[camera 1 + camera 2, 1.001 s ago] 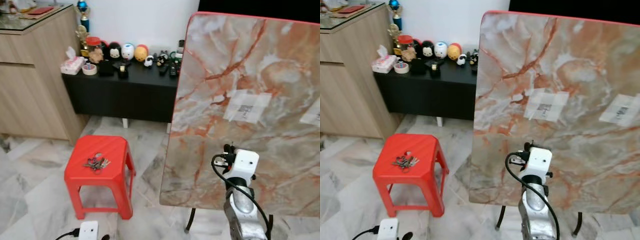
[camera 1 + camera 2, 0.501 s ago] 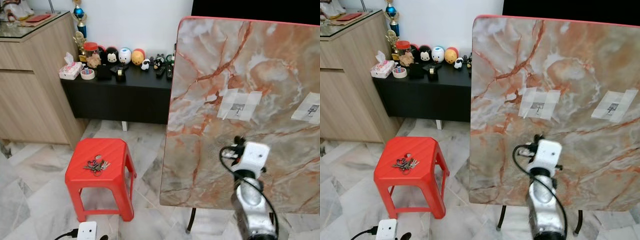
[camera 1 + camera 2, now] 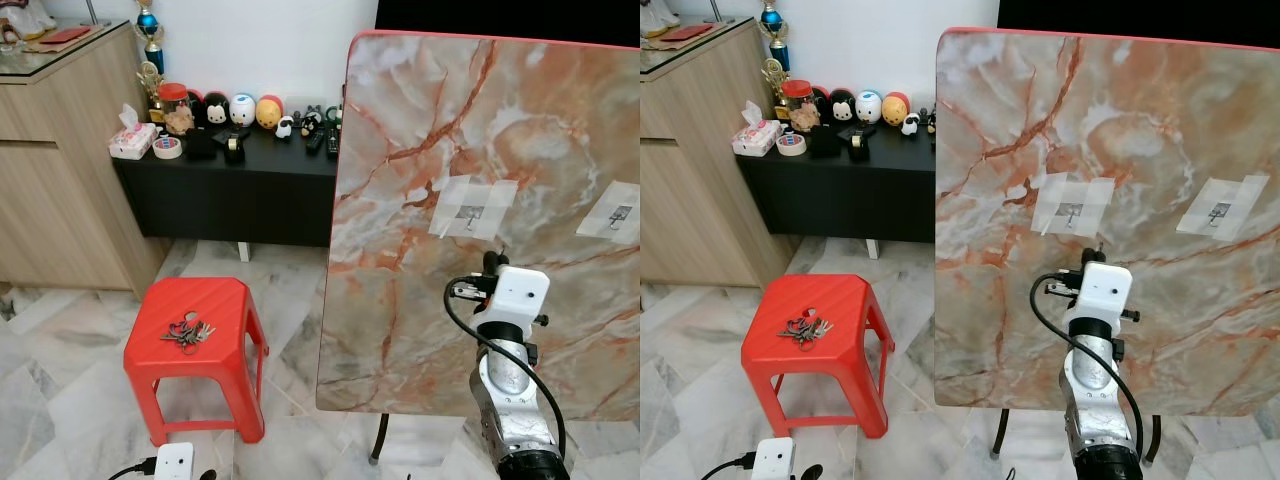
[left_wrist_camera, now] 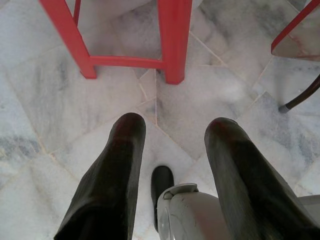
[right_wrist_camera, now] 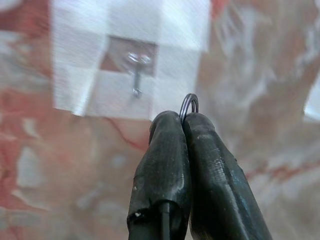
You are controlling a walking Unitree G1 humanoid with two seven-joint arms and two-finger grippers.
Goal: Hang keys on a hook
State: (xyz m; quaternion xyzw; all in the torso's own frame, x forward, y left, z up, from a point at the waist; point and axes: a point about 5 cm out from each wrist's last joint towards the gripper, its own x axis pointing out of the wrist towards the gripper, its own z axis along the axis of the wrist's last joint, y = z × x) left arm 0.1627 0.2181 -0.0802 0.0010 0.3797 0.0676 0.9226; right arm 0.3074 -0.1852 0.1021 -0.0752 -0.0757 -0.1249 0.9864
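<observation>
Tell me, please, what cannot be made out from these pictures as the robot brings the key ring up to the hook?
- Right claw, right wrist view: the pinched key ring shows as a loop; anything below is hidden by the fingers.
- Hook, right wrist view: blurred, its shape unclear.
- Right claw, eye views: hidden behind the white wrist camera.
- Keys on the red stool, left eye view: too small to count.

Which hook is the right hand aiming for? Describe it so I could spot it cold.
Find the upright marble-patterned board standing beside the red stool. Two small metal hooks are fixed to it under white tape patches. The target hook is the one nearer the stool, just above the right hand, which pinches a key ring; the other hook sits toward the board's far edge.
</observation>
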